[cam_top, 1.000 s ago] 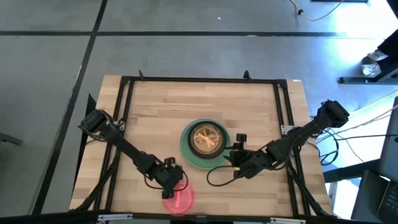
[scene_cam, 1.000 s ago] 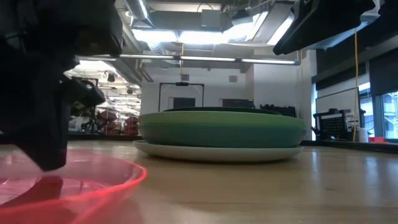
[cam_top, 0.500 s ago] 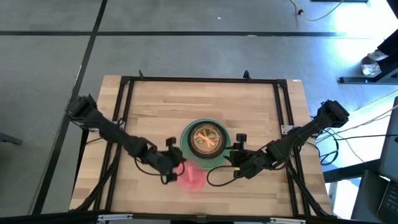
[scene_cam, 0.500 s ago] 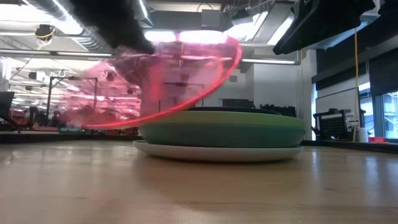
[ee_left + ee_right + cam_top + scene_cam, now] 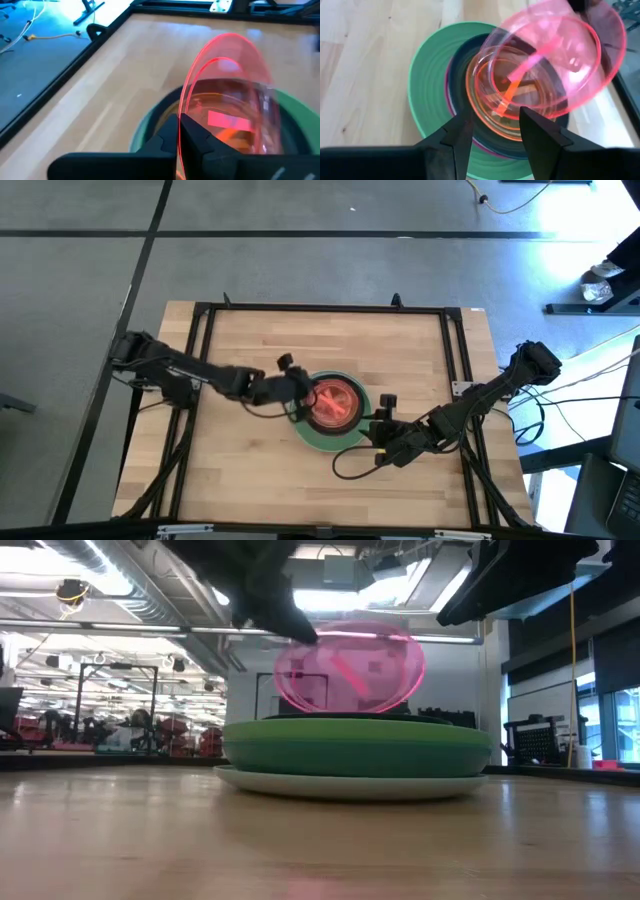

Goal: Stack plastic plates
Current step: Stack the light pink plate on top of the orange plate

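One pink-red plate (image 5: pixel 333 401) hangs tilted above the stack (image 5: pixel 352 752) at the surface's (image 5: pixel 250 360) centre, clamped at its rim by the left end effector (image 5: pixel 298 392), likely so it drops squarely on top. The right end effector (image 5: pixel 492 131) waits beside the stack's right, fingers apart.

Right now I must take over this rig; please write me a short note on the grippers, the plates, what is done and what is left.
Left gripper: shut on the pink-red plate, holding it tilted in the air above the stack.
Right gripper: open, waiting beside the stack's right edge, holding nothing.
Stack: mid-table, pale plate at the bottom, green above, smaller ones nested inside with the orange plate on top.
Done: every other plate visible is stacked.
Left: lower the pink-red plate onto the orange one, release, retreat.
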`<state>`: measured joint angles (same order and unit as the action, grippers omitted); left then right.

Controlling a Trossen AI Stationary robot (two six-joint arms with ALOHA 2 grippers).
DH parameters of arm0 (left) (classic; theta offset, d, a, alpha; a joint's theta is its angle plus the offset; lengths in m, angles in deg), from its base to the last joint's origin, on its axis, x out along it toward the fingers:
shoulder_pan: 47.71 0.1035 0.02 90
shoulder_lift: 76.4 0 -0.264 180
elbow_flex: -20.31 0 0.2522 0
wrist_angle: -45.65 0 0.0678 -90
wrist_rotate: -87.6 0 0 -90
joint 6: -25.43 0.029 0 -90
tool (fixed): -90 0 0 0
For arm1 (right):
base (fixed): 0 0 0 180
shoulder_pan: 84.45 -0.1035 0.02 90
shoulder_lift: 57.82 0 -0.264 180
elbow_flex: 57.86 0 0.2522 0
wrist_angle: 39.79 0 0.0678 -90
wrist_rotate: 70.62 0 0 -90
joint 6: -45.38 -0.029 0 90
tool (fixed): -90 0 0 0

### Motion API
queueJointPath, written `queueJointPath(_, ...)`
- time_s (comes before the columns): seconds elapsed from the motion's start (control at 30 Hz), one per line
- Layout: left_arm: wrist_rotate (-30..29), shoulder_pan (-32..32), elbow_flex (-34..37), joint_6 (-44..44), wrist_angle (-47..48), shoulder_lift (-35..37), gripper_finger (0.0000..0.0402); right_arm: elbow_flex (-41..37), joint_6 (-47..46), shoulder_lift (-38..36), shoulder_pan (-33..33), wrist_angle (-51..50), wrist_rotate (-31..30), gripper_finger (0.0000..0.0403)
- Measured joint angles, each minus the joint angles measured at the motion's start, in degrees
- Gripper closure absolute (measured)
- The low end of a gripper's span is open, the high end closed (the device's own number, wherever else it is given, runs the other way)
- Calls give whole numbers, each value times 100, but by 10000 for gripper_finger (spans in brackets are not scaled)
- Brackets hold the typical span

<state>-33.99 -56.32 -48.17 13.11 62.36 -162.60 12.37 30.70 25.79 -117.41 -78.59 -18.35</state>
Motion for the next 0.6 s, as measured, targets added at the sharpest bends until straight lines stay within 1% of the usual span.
queueJointPath(0.13, 273, 442, 0, 90, -53, -242, 401, 0, 5, 0, 1, -9, -138, 249)
queueJointPath(0.27, 646, 703, 0, 129, -55, -518, 401, 0, 5, 0, 1, -47, -176, 249)
queueJointPath(0.37, 916, 811, 0, 152, -47, -687, 401, 0, 5, 0, 1, -50, -176, 249)
queueJointPath(0.47, 1033, 852, 0, 102, -47, -740, 400, 0, 7, 0, 1, -50, -176, 249)
queueJointPath(0.53, 1031, 850, 0, 90, -55, -740, 391, 0, 15, 0, 1, -50, -176, 249)
queueJointPath(0.6, 1033, 834, 0, 90, -51, -740, 374, 0, 16, 0, 1, -50, -176, 249)
